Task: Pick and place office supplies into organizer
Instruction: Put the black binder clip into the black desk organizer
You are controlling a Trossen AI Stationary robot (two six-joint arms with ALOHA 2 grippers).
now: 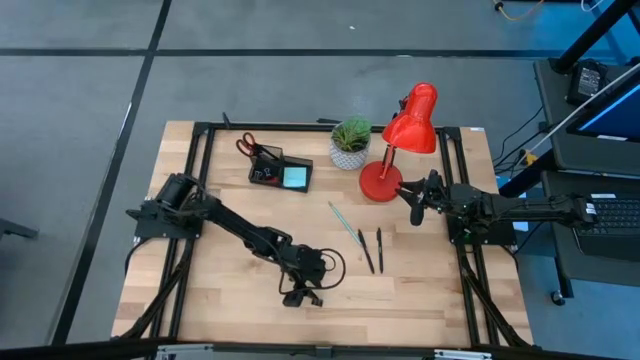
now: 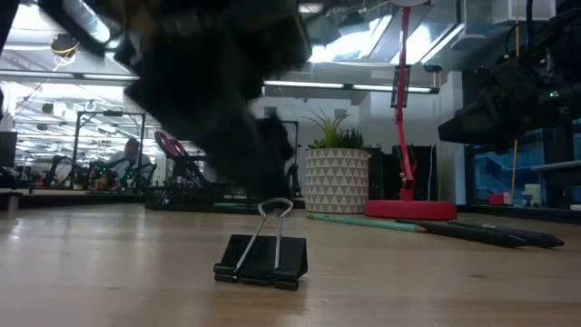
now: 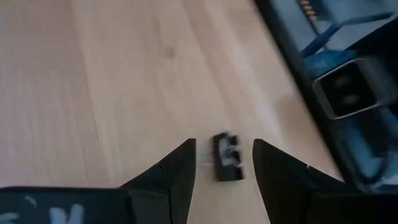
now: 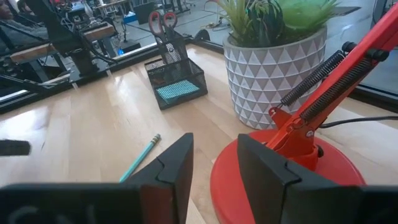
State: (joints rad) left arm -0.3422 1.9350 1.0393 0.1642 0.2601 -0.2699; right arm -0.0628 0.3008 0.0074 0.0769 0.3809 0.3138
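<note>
A small black binder clip (image 2: pixel 263 257) stands on its flat base on the wood near the table's near edge, its wire handles up. My left gripper (image 3: pixel 224 148) hovers above it, open, with the clip (image 3: pixel 227 157) showing between the fingertips. In the high view this gripper (image 1: pixel 301 287) is near the middle of the near edge. The black mesh organizer (image 1: pixel 280 172) at the far side holds red-handled scissors (image 1: pixel 247 145) and a light-blue notepad (image 1: pixel 295 177). A teal pencil (image 1: pixel 344 221) and two black pens (image 1: pixel 372 249) lie flat mid-table. My right gripper (image 4: pixel 214 149) waits open by the lamp base.
A red desk lamp (image 1: pixel 412 122) stands on its round base (image 1: pixel 379 181) at the far right. Beside it is a potted green plant (image 1: pixel 350 143) in a white patterned pot. A black frame (image 1: pixel 200 140) borders the table. Bare wood lies left of the clip.
</note>
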